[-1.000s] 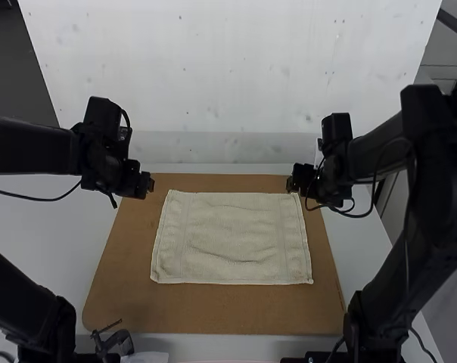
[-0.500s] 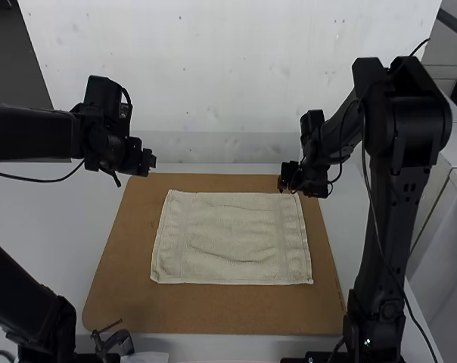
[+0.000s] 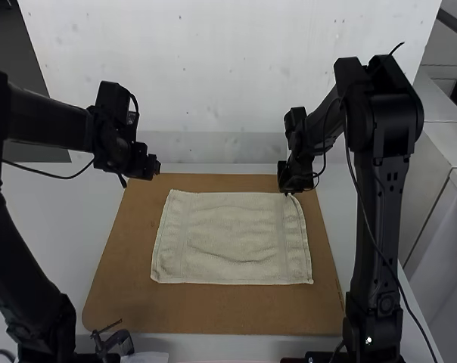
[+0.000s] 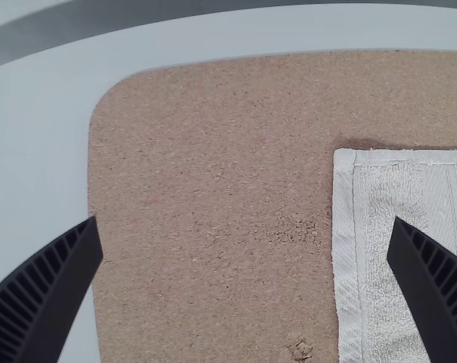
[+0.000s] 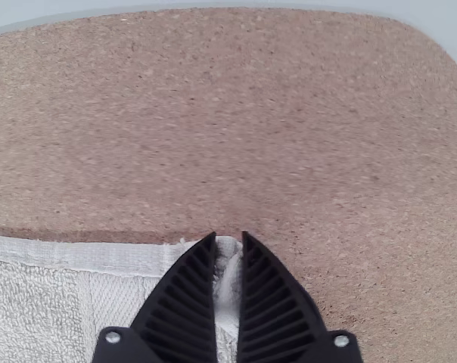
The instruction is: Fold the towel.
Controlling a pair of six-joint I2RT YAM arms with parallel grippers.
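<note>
Over the board (image 3: pixel 213 310), the right gripper (image 3: pixel 287 192) has moved inward, fingers apparently pinching the spread towel's (image 3: pixel 228 238) far right corner. The left gripper (image 3: pixel 156 167) hovers near the board's far left corner, fingers apart.

From here, both the left arm (image 3: pixel 26 257) and the right arm (image 3: pixel 380 227) look black, with long, smooth links and chunky, blocky joints. A thin dark cable (image 3: pixel 58 178) sags off the left one and another cable (image 3: pixel 372 236) trails down the right, which has a tiny bright speck near its base. The left gripper (image 3: pixel 156 168) and right gripper (image 3: pixel 287 190) have tapered, ridged black fingers (image 5: pixel 278 310), the right's with round silvery screws (image 5: pixel 113 337).
</note>
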